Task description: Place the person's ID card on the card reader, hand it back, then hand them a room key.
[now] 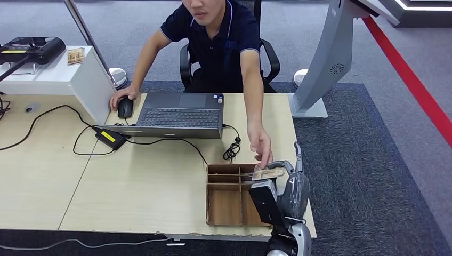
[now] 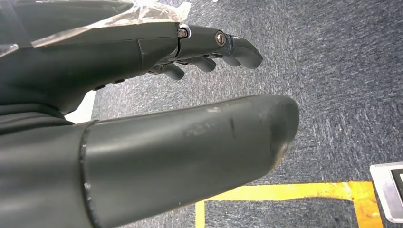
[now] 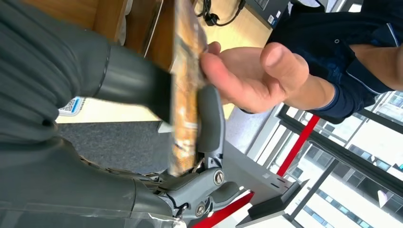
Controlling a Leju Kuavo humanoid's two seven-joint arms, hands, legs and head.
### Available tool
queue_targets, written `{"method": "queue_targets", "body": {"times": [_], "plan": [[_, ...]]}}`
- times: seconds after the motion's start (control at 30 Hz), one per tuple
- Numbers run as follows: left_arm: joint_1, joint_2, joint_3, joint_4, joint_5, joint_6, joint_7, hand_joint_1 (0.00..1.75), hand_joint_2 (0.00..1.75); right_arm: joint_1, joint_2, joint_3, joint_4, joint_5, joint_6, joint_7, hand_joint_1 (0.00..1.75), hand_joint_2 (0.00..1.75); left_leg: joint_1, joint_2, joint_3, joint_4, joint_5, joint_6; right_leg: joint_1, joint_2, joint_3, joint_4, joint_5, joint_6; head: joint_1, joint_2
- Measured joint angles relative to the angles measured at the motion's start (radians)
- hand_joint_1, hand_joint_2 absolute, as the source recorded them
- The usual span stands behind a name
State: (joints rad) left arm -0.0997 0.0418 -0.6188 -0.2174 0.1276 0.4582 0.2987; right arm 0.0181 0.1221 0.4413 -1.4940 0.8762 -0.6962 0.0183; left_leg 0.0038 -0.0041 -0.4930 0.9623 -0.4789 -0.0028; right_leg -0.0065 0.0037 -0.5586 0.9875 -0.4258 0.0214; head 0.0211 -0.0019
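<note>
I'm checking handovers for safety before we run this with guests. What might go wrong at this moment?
The right hand pinches the card between thumb and a finger while the person's hand touches its edge; releasing early may drop it into the cardboard tray or to the floor. Releasing late may mean the person tugs against the grip, bending the card. Their fingers sit close to the robot's, so a pinch seems possible.

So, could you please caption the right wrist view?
Right robot hand pinches a card as a person's hand reaches it.
</note>
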Motion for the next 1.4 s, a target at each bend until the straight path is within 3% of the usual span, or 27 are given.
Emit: {"method": "queue_targets", "body": {"times": [1.03, 1.4], "plan": [[0.000, 0.001, -0.001, 0.000, 0.031, 0.003, -0.002, 0.00, 0.00, 0.024, -0.018, -0.007, 0.001, 0.020, 0.000, 0.064, 0.00, 1.75, 0.000, 0.000, 0.000, 0.000, 0.000, 0.000, 0.000, 0.000, -0.001, 0.000, 0.000, 0.000, 0.000, 0.000], [-0.001, 0.003, -0.021, 0.000, 0.037, 0.003, -0.002, 0.00, 0.00, 0.024, -0.048, 0.000, 0.002, 0.200, 0.000, 0.169, 0.00, 1.75, 0.000, 0.000, 0.000, 0.000, 0.000, 0.000, 0.000, 0.000, -0.001, 0.000, 0.000, 0.000, 0.000, 0.000]]}}
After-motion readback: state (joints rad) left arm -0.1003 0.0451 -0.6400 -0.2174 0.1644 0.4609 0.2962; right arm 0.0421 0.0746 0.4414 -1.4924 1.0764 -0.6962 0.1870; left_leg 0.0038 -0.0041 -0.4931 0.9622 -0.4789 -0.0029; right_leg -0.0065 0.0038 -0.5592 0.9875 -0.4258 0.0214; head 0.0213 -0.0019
